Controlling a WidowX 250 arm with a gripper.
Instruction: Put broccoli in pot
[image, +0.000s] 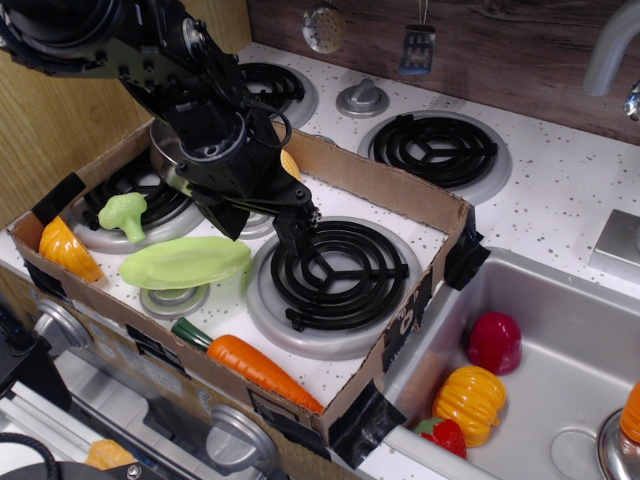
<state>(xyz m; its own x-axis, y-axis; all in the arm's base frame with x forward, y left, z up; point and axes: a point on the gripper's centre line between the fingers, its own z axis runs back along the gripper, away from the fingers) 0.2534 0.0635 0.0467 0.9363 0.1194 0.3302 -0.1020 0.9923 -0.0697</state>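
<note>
The green broccoli (122, 212) lies on the back-left burner inside the cardboard tray. The shiny steel pot (162, 148) stands just behind it, mostly hidden by my arm; only part of its rim shows. My gripper (265, 232) hangs over the middle of the tray, to the right of the broccoli and apart from it, above the edge of the big front burner (335, 272). Its black fingers (300, 238) stand spread, open and empty.
A flat light-green plate (185, 262) lies in front of the broccoli. A carrot (250, 362) lies at the tray's front wall, an orange-yellow toy (68, 250) in its left corner. Cardboard walls (400, 195) ring the tray. The sink (560, 300) at the right holds toy peppers.
</note>
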